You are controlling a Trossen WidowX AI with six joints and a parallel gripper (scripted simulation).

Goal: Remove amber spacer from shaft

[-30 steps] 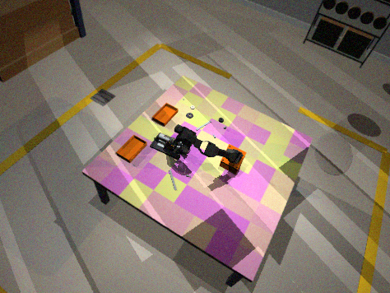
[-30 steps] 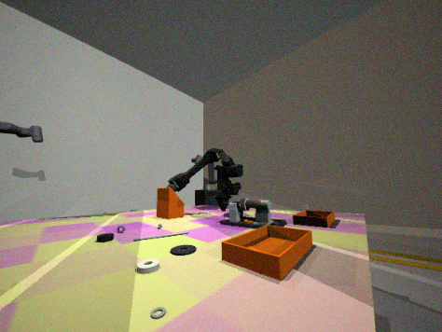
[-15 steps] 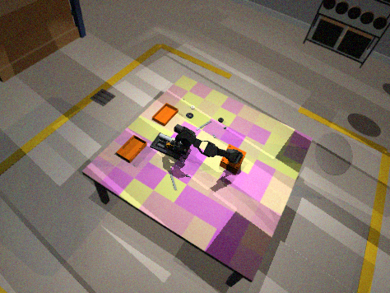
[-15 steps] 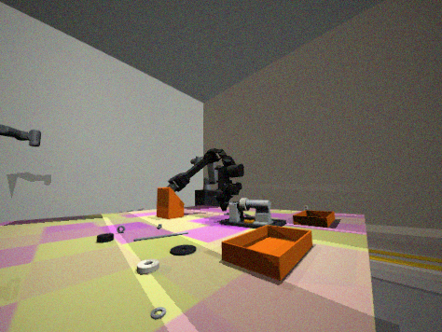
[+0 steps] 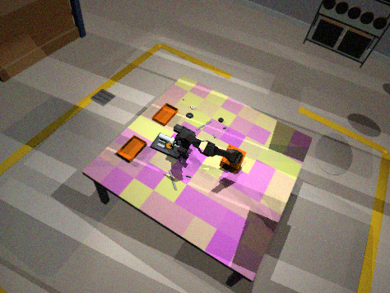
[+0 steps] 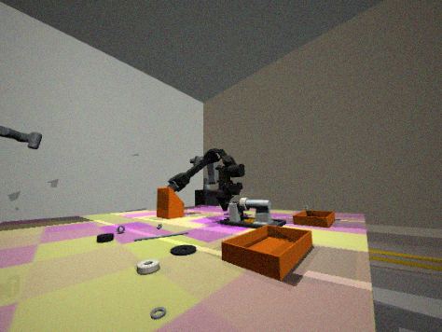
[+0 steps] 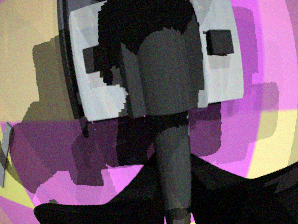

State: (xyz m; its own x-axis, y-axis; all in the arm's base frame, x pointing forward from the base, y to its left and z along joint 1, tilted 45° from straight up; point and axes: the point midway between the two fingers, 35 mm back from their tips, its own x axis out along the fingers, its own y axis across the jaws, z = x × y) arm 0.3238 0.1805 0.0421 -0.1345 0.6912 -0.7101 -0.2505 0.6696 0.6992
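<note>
The grey shaft (image 7: 174, 160) runs from the fixture to my gripper (image 7: 168, 155) (image 6: 225, 207), which is shut on its outer end. The big housing block (image 6: 264, 214) with its pale cylinder stands at the far end of the dark base plate (image 6: 233, 224). A smaller pale support block (image 6: 234, 213) stands nearer my gripper. An amber spacer (image 6: 250, 220) (image 5: 169, 145) lies low between the blocks, below the shaft line. A whitish ring (image 6: 242, 203) sits up at shaft height beside the smaller block. The shaft's inner end and any other spacers are hidden.
Two orange trays (image 5: 165, 114) (image 5: 132, 148) (image 6: 267, 249) lie near the fixture. An orange block (image 6: 169, 203) stands under the arm's base end. A black disc (image 6: 183, 250), a white ring (image 6: 148, 267), a small grey ring (image 6: 158, 312) and thin rods lie on the table.
</note>
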